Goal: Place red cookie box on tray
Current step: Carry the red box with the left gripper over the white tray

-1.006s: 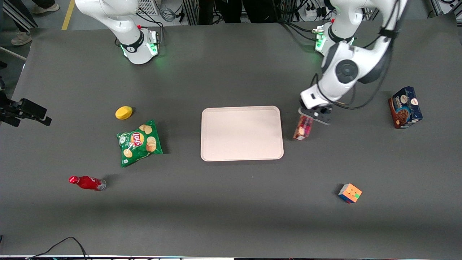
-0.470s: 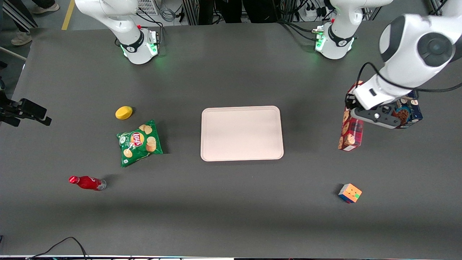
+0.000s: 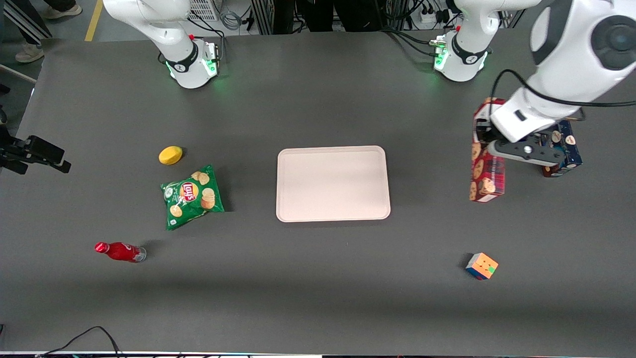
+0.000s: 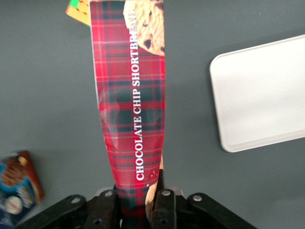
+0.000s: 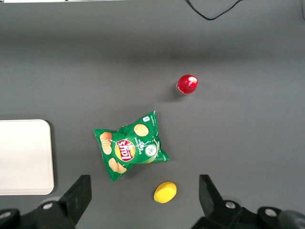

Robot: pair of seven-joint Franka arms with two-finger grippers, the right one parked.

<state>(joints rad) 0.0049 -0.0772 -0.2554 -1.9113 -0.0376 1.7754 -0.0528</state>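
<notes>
The red cookie box (image 3: 486,171) (image 4: 131,95), a long tartan carton marked "Chocolate Chip Shortbread", is held level above the table. It is off the tray, toward the working arm's end. My left gripper (image 3: 493,141) (image 4: 137,202) is shut around the box's middle, with a finger (image 4: 164,205) pressed against each broad face. The pale cream tray (image 3: 333,184) (image 4: 262,95) (image 5: 24,157) lies flat at the table's middle with nothing on it. A gap of bare table separates it from the box.
A blue and brown cookie box (image 3: 566,149) (image 4: 16,186) stands close beside the gripper, partly hidden by it. A coloured cube (image 3: 481,266) (image 4: 78,12) lies nearer the front camera. Toward the parked arm's end are a green chips bag (image 3: 192,195), a lemon (image 3: 170,155) and a red bottle (image 3: 119,251).
The gripper has carried the red cookie box from right beside the tray's edge toward the working arm's end and higher. In the last half second it drifted slightly farther from the front camera.
</notes>
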